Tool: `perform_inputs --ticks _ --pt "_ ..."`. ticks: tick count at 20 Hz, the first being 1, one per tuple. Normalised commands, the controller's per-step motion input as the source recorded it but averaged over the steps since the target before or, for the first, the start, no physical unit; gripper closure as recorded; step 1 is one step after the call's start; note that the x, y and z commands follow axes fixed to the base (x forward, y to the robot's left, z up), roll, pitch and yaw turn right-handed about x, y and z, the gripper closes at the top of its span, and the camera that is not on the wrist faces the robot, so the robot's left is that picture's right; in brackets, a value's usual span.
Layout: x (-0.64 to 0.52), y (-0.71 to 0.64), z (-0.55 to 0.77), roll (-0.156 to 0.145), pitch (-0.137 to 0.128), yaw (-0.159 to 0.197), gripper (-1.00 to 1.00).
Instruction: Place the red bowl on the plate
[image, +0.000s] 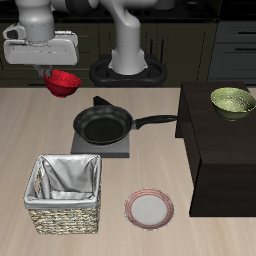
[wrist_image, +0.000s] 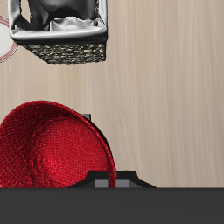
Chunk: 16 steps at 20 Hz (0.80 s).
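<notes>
Red bowl (image: 63, 83) is gripped by the hand (image: 55, 76), held high w/ plate (image: 149, 208) lying well apart, toward desk front edge, past frying pan (image: 104, 124).

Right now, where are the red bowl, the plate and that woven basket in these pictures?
red bowl (image: 63, 83): exterior view, on its outer side, under the gripper.
plate (image: 149, 208): exterior view, on its pale centre.
woven basket (image: 63, 212): exterior view, on its front wall.
</notes>
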Motion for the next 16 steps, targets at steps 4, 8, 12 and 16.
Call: perform_inputs --ticks 4,8,12,16 --pt "0.17 0.25 0.00 0.031 0.011 -0.005 1.00" --pt "0.25 0.30 0.00 0.012 0.013 -0.015 1.00" --pt "0.22 0.34 -0.07 0.021 0.031 0.009 1.00" --pt "0.11 0.26 0.04 0.040 0.003 0.010 1.00"
